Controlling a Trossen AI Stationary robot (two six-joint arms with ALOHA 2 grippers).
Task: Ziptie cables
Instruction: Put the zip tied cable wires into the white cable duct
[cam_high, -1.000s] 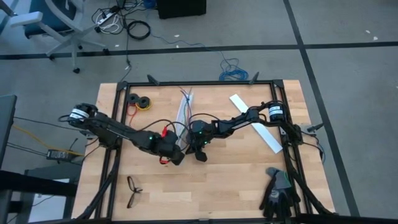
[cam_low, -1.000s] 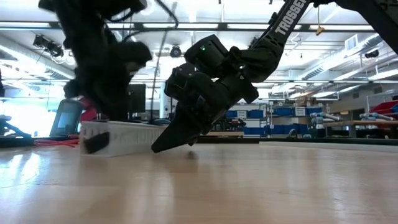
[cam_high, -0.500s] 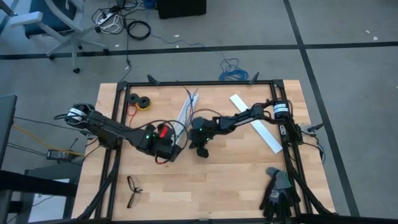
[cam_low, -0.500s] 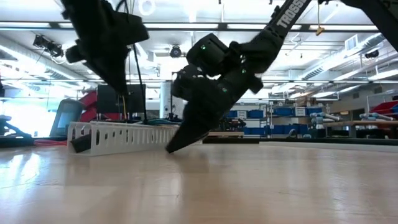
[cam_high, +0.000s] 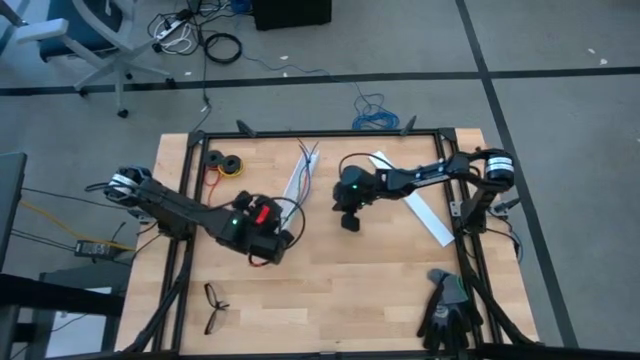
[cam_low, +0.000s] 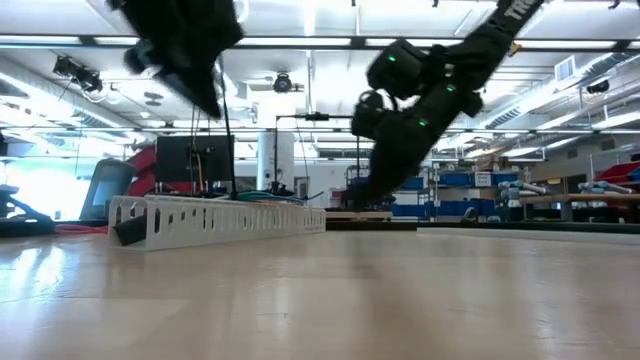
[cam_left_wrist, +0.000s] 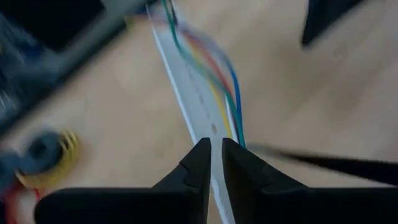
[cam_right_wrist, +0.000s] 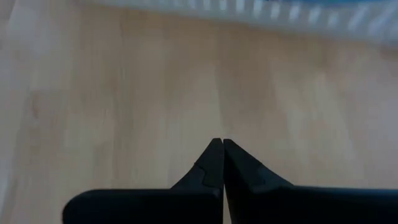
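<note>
The cables (cam_left_wrist: 217, 74), thin yellow, red, green and blue wires, lie along the white slotted strip (cam_high: 297, 185) at the table's middle, and their far ends (cam_high: 305, 155) stick out past it. My left gripper (cam_high: 280, 232) hangs above the strip's near end, tilted down, its fingers almost together (cam_left_wrist: 216, 149). A thin dark ziptie (cam_left_wrist: 311, 163) stands up from the cables on the strip. My right gripper (cam_high: 348, 222) is shut (cam_right_wrist: 222, 144) and hangs over bare wood to the right of the strip, holding nothing. My left gripper is slightly open near the ziptie, whose end (cam_left_wrist: 252, 148) shows right beside one fingertip. The fingers themselves hold nothing. The ziptie juts up above the strip and the cables.
A second white strip (cam_high: 415, 205) lies at the right. A yellow spool (cam_high: 225, 163) sits at the far left, black glasses (cam_high: 213, 305) at the near left, and dark gloves (cam_high: 447, 308) at the near right corner. A black frame (cam_high: 320, 132) borders the table.
My right gripper has lifted off the table beside the left gripper and drawn back toward the table's right and far side. My left gripper has risen from the table surface and turned, and now hangs above the strip's near end.
</note>
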